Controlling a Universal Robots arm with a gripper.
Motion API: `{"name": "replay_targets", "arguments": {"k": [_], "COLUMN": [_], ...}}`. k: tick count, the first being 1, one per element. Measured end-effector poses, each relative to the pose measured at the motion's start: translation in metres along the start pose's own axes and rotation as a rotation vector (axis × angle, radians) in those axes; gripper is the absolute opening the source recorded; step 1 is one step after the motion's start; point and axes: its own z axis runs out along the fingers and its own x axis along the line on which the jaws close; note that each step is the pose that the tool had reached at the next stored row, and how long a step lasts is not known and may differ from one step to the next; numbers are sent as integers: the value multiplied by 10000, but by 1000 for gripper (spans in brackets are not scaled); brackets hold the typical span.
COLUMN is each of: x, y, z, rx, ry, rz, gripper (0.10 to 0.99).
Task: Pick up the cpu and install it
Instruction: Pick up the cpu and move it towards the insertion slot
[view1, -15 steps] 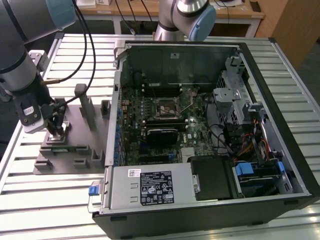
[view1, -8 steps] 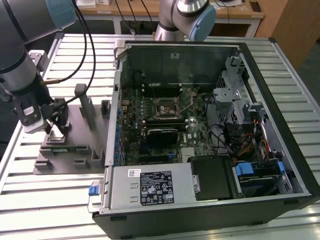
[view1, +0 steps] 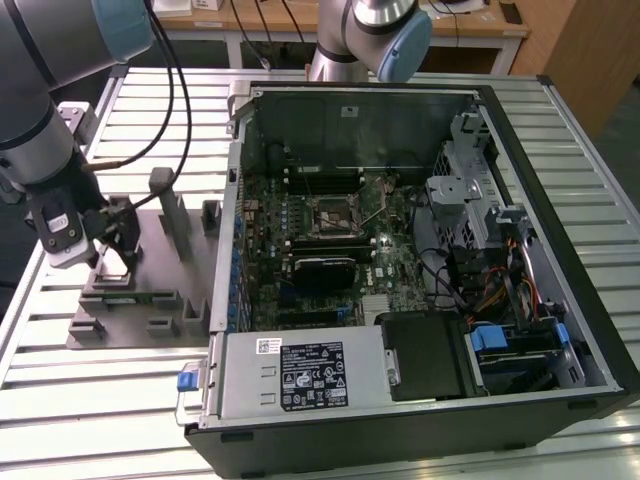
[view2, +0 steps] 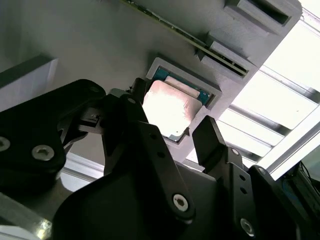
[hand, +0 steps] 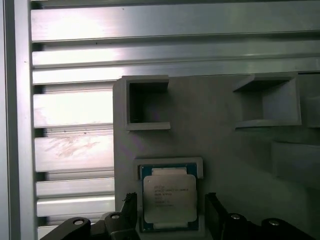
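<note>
Aluminium slatted desk carried open computer case and, at exterior view's left, grey tray. Socket sat on board inside case, well apart from tray. Tray pocket held cpu flat, silver top up, walls keeping it square for pinch. My jaws stood apart, one each side of cpu, low over pocket; no contact yet, I judged.

This is a robotics lab or test workshop: a jointed industrial robot arm works over a slatted aluminium table carrying an open computer case and a grey fixture tray, with wooden desks and trailing cables behind.
</note>
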Motion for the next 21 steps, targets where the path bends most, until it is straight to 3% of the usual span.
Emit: {"name": "replay_targets", "arguments": {"k": [21], "x": [6], "y": [48], "z": [101], "rx": [0], "ry": [4], "rz": [-40], "gripper": [647]}}
